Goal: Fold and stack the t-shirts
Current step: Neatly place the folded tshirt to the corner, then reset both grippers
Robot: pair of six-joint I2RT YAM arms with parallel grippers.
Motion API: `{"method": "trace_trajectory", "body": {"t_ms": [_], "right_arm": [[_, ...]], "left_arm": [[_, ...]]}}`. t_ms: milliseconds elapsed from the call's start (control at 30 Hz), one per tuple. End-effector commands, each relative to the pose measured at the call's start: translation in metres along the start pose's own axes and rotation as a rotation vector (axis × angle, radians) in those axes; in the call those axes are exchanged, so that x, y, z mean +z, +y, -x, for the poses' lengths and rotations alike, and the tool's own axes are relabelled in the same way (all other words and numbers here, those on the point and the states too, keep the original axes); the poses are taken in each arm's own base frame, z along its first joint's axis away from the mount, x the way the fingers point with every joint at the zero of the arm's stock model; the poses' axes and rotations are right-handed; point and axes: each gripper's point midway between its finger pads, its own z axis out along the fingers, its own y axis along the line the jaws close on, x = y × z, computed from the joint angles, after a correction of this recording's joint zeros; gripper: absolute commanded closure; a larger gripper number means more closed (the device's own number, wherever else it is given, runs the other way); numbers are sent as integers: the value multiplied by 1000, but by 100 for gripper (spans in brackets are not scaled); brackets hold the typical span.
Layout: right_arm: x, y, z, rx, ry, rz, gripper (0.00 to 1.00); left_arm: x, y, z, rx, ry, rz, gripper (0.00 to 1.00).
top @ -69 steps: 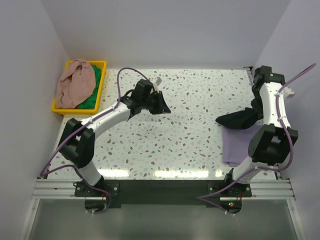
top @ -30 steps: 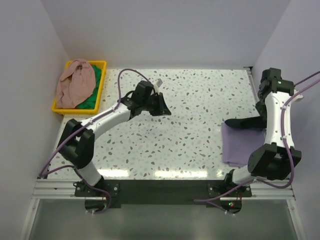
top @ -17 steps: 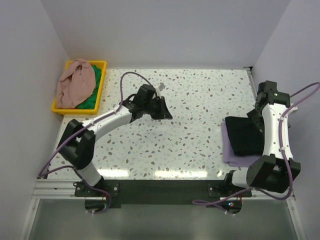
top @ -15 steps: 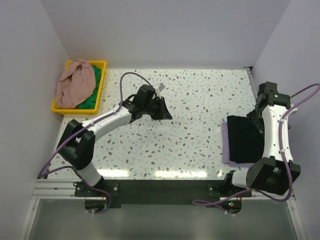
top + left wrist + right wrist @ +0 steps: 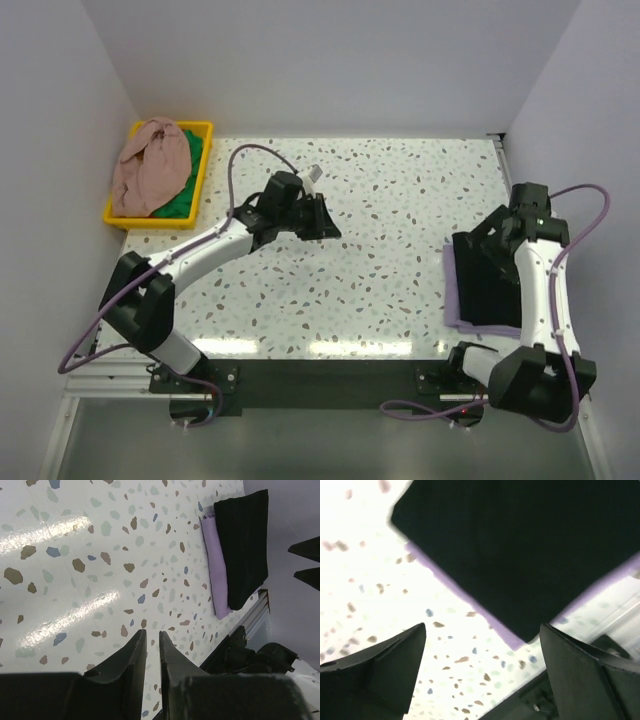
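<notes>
A folded black t-shirt point(image 5: 484, 286) lies on top of a folded purple t-shirt point(image 5: 452, 290) at the table's right edge. Both show in the left wrist view, black point(image 5: 245, 545) over purple point(image 5: 215, 572), and in the right wrist view, black point(image 5: 520, 545) over purple point(image 5: 442, 577). My right gripper point(image 5: 487, 238) hovers well above the stack's far end, open wide and holding nothing point(image 5: 482, 627). My left gripper point(image 5: 325, 225) hangs over the middle of the table, its jaws a narrow slit apart with nothing between them point(image 5: 152, 632).
A yellow bin point(image 5: 206, 150) stands at the back left corner, holding a crumpled pink t-shirt point(image 5: 150, 165) over a green one point(image 5: 180, 200). The side walls stand close on both sides. The metal rail point(image 5: 320, 375) runs along the near edge.
My right gripper carried the black t-shirt down onto the purple one, let go and opened wide. The left gripper's jaws parted slightly and the arm shifted a little.
</notes>
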Motion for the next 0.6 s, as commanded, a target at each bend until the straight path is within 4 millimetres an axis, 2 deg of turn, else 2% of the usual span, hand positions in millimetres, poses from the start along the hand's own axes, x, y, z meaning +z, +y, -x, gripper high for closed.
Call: {"method": "trace_trajectory", "body": {"t_ms": [0,33,67,100,133,167,200,233,267,300,400,467,500,567], "right_arm": [[-31,72,-3,-61,-115,473,1],[-37,82,-8,-71,-130,517,1],[-46,103,-28,-158,-125,562,1],[-49,114,-40,-203,-124,563,1],[-47,120,-43,-233,-155,524,1],[-54,138,-70,-327,-131,558,1],[-51,154,-82,-353,-125,576,1],[-51,162,-92,-375,-137,588,1],[-56,172,-122,-449,-121,629,1],[-62,187,-133,-461,-140,681,1],[-71,207,-179,-574,-147,743,1],[-81,216,-202,-643,-145,779,1],[-85,220,-211,-671,-148,801,1],[-88,222,-228,-720,-137,832,1]], "left_arm": [[-21,-7,18,62,-91,3,78],[-22,0,16,66,-91,20,78],[-25,5,16,63,-100,30,77],[-33,6,23,61,-131,24,76],[-35,18,16,54,-129,40,76],[-39,21,16,55,-141,45,75],[-48,24,22,57,-177,49,74],[-50,35,13,64,-169,70,74],[-54,42,14,67,-187,95,73],[-63,46,16,73,-209,112,72],[-77,74,1,80,-228,201,69],[-81,86,-7,75,-235,232,69],[-85,94,-17,68,-232,245,68],[-89,103,-24,55,-244,269,68]]}}
